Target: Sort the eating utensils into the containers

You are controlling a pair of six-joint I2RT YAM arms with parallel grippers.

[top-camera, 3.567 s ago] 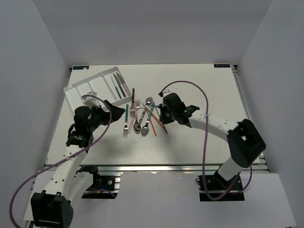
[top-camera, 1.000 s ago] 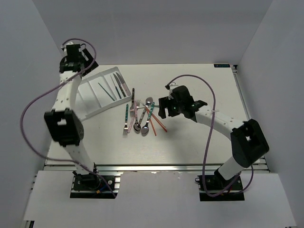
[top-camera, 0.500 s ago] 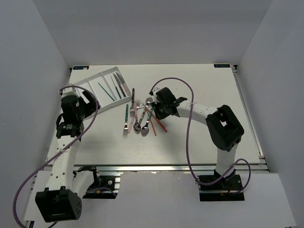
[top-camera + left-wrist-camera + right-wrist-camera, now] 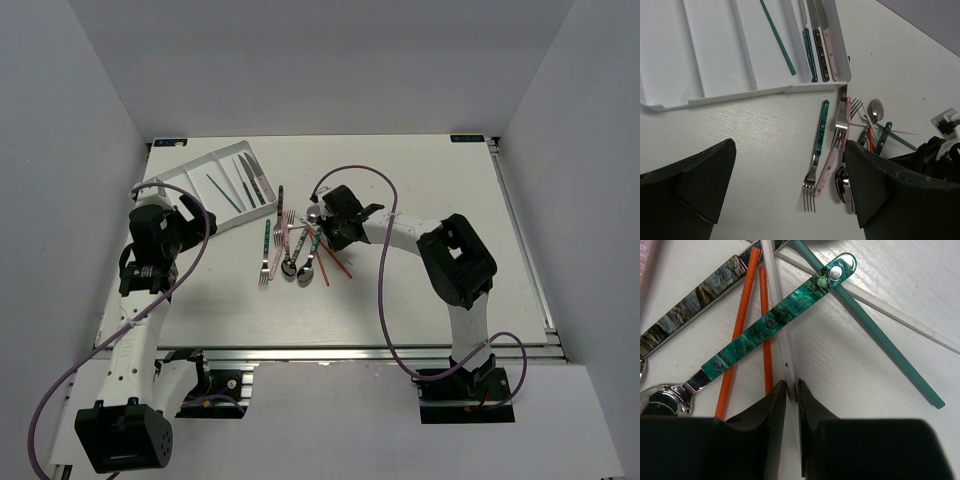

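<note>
White worktop [image 4: 430, 290], grey walls. R jaws pinching pale chopstick [image 4: 785, 352] at pile's edge; teal spoon [image 4: 790, 305] lies across it, so you'd slide it free. L jaws spread wide nr tray [image 4: 715, 95], free to help.

A white tabletop with a faint wood grain [image 4: 430, 290] spreads across the middle of the overhead view. Plain pale grey wall panels [image 4: 320, 60] stand at its left, back and right. A silver slotted metal rail [image 4: 330, 354] runs along its near edge. A small dark label [image 4: 170, 142] sits at the far left corner, and a second dark label [image 4: 467, 138] near the far right corner.
</note>
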